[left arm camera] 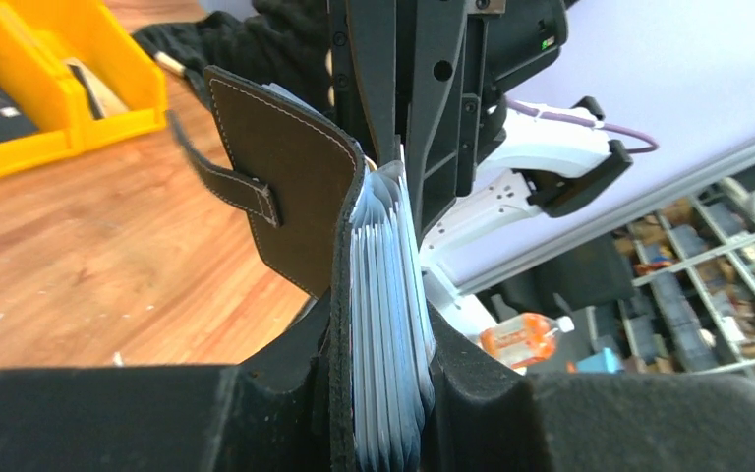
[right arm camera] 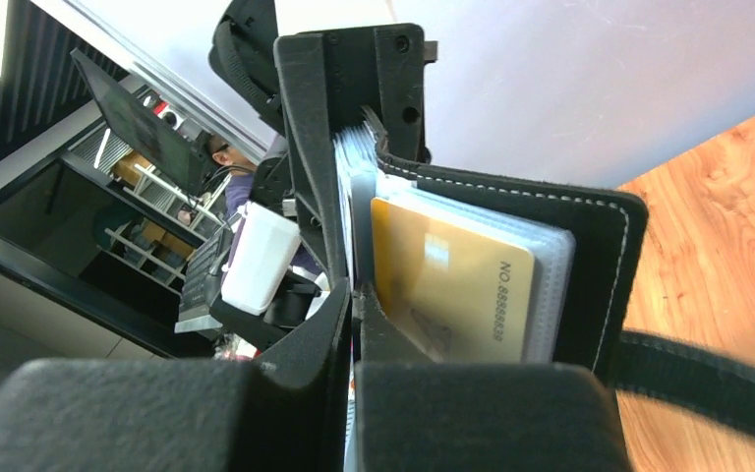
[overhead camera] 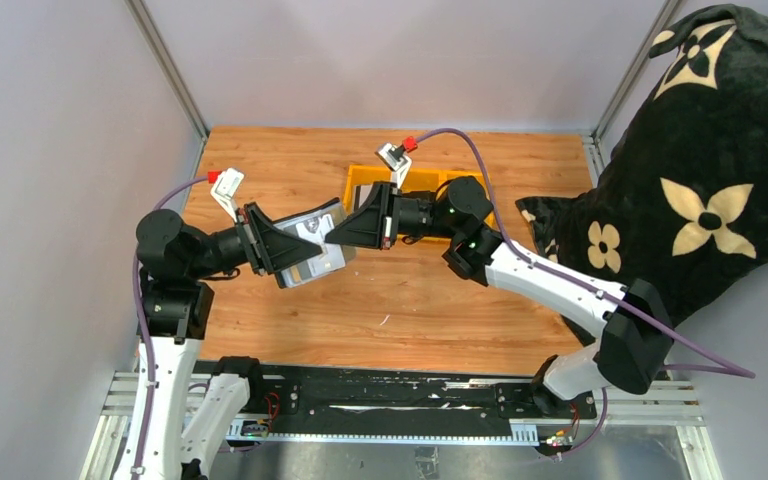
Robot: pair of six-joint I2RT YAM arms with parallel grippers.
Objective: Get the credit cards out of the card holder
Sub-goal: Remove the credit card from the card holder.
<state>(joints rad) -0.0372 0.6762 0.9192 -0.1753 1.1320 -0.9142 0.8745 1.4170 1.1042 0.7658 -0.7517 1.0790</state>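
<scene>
Card holder aloft over the table, credit cards edge-on

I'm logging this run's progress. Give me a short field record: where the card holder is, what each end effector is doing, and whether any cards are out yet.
card holder: open, held in the air above the table
left end effector: shut on the card holder, clamping it with its stack
right end effector: shut on the pale edges of the credit cards
gold card: in a sleeve inside the holder
removed cards: none seen
behind: yellow bin
</scene>
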